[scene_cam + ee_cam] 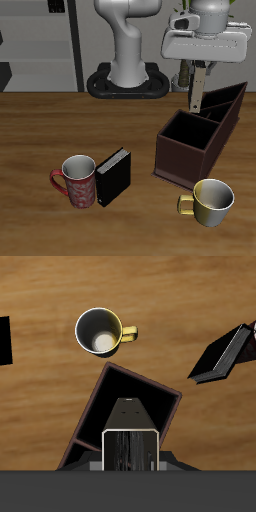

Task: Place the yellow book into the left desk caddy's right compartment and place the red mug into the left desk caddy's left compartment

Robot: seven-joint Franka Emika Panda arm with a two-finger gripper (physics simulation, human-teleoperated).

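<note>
A red mug (78, 181) stands on the wooden table (30, 130), well away from the gripper and nearer the front edge, with a black book (113, 177) upright just beside it. Next comes the left desk caddy (200, 133), a dark brown box directly below the gripper (197, 98). The gripper hangs above it, clamped on a thin grey-beige slab, apparently the yellow book (198, 88), held upright over the caddy's large squarish right compartment (187, 135). A yellow-gold mug (211, 201) sits in front of the caddy. Judging by this, the book is not yet released, and the red mug is untouched.
</note>
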